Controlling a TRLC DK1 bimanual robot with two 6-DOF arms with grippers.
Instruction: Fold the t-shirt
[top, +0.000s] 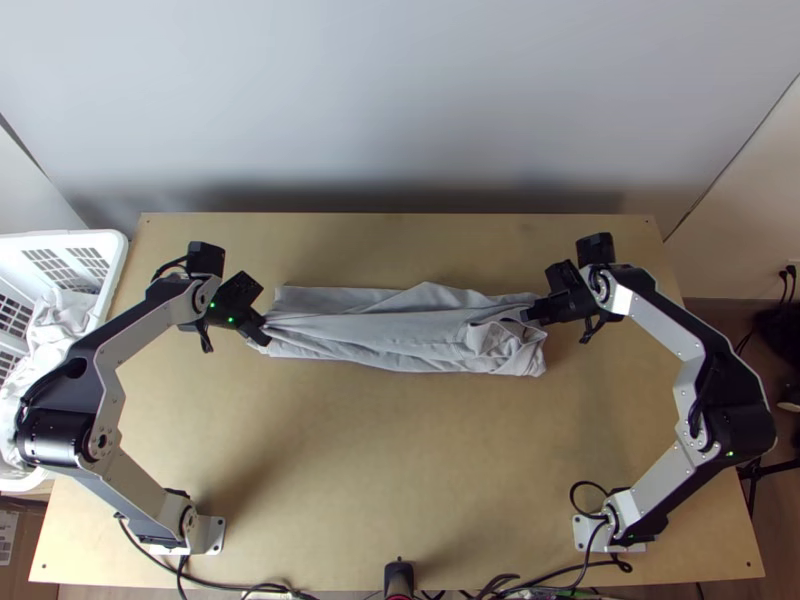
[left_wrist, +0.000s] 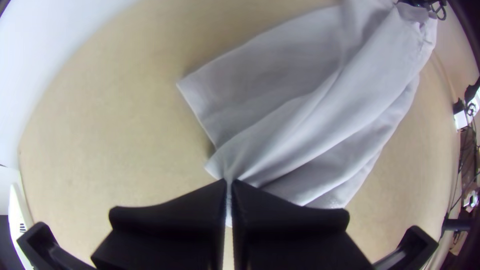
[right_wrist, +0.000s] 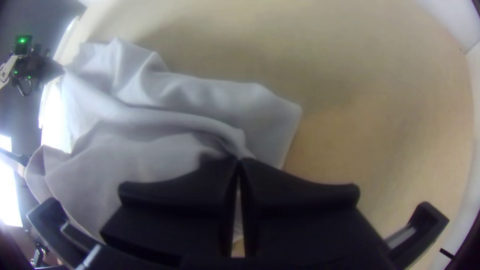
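A light grey t-shirt (top: 400, 330) lies as a long, wrinkled, folded strip across the table's upper middle, bunched toward its right end. At its left end is my left gripper (top: 264, 335), and folds run out from the fingertips. In the left wrist view that gripper (left_wrist: 230, 186) is shut on a pinch of the t-shirt (left_wrist: 310, 120). My right gripper (top: 530, 314) is at the strip's right end. The right wrist view has this gripper (right_wrist: 239, 165) shut on a fold of the t-shirt (right_wrist: 150, 135), beside a flat corner of cloth.
A white basket (top: 115, 262) with pale cloth inside stands at the table's left edge. Bare tabletop (top: 400, 450) stretches between the t-shirt and the near edge, where cables run. A wall borders the table's far side.
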